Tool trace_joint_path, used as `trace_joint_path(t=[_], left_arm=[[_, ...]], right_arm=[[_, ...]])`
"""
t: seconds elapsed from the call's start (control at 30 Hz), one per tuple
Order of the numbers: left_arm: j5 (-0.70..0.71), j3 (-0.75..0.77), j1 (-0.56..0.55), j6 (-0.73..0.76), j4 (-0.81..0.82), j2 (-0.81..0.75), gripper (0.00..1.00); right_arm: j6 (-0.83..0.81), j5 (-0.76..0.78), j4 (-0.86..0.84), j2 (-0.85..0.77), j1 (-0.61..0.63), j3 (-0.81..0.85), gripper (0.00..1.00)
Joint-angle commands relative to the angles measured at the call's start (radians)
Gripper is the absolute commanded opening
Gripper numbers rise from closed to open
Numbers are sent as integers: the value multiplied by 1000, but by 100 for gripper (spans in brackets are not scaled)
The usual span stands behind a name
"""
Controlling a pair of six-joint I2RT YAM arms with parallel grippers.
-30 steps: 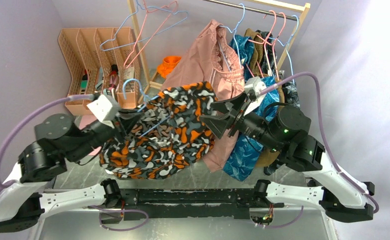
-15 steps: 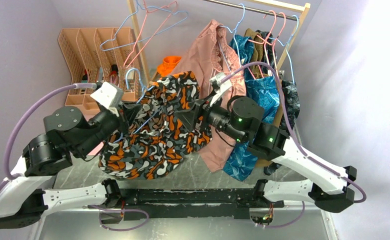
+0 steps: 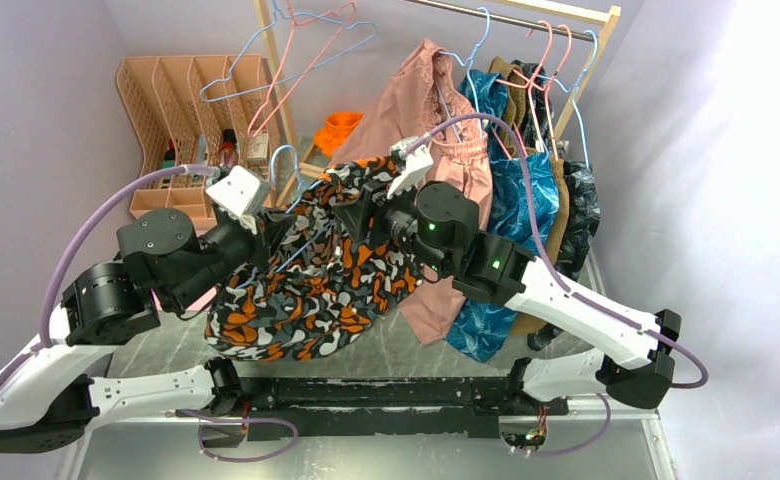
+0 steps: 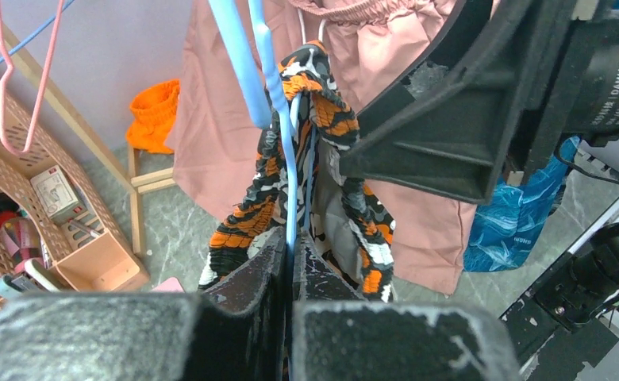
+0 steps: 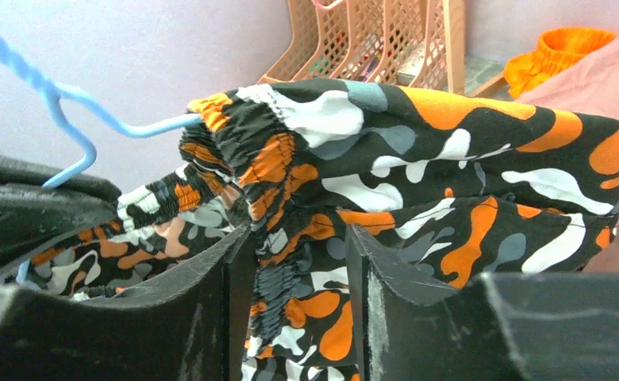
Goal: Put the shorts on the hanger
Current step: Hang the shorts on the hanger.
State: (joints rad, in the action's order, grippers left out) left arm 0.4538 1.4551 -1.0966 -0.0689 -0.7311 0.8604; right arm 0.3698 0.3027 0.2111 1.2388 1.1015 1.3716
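Right gripper [image 3: 354, 213] has swung left onto the shorts [image 3: 306, 290] hanging before the rack in the top view; left wrist: left gripper [image 4: 290, 266] clenched on the light-blue hanger [image 4: 290, 175] inside the shorts, pink organizer [image 4: 108, 266] holding bottles, "DAMIAO" on a motor [image 4: 608, 71]; right wrist: waistband between the jaws, grip unclear.

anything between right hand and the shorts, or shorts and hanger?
Nothing visible. The right hand straddles the gathered waistband of the shorts, and fabric fills the gap between its fingers. Whether it pinches is unclear. The hanger, clamped in the left hand, runs its wire straight into the shorts with nothing between.
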Motion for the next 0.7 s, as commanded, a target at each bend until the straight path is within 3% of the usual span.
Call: trace_joint_path(t=[0.0, 0.17, 0.33, 0.47, 0.67], left_arm=[[-41, -14, 2, -8, 17, -12, 7], [-78, -49, 3, -22, -8, -17, 7], [-114, -96, 3, -51, -30, -30, 7], [-117, -110, 2, -68, -40, -49, 7], [-108, -104, 3, -69, -38, -81, 7]], right_arm=[[8, 97, -17, 7, 5, 42, 41], [3, 195, 7, 22, 0, 76, 18], [12, 231, 65, 48, -18, 109, 5], [37, 237, 107, 46, -43, 99, 0], [63, 217, 169, 17, -88, 64, 0]])
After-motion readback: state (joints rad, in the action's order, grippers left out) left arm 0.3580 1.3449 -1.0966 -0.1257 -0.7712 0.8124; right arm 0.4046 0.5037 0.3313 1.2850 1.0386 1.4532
